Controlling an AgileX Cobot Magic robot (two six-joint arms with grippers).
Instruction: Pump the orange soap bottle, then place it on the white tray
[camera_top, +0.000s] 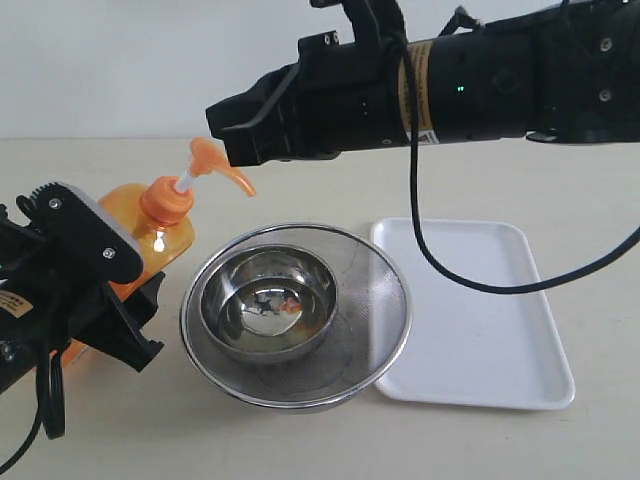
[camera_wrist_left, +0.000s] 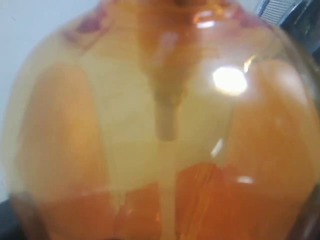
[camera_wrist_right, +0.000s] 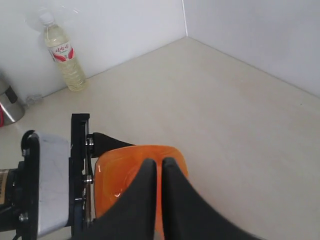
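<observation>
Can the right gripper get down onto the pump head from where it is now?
Probably yes. The right gripper, fingers shut, hangs just above the pump head of the orange soap bottle with nothing between them. The left gripper clamps the bottle body lower down, clear of the pump.

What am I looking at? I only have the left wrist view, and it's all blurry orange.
Observer: That's the orange soap bottle, held tilted in the left gripper.
Operator: Where's the right gripper?
Observer: The right gripper is shut, its tip just above the pump head.
Operator: And the white tray?
Observer: The white tray lies on the far side of the steel bowls from the bottle.
</observation>
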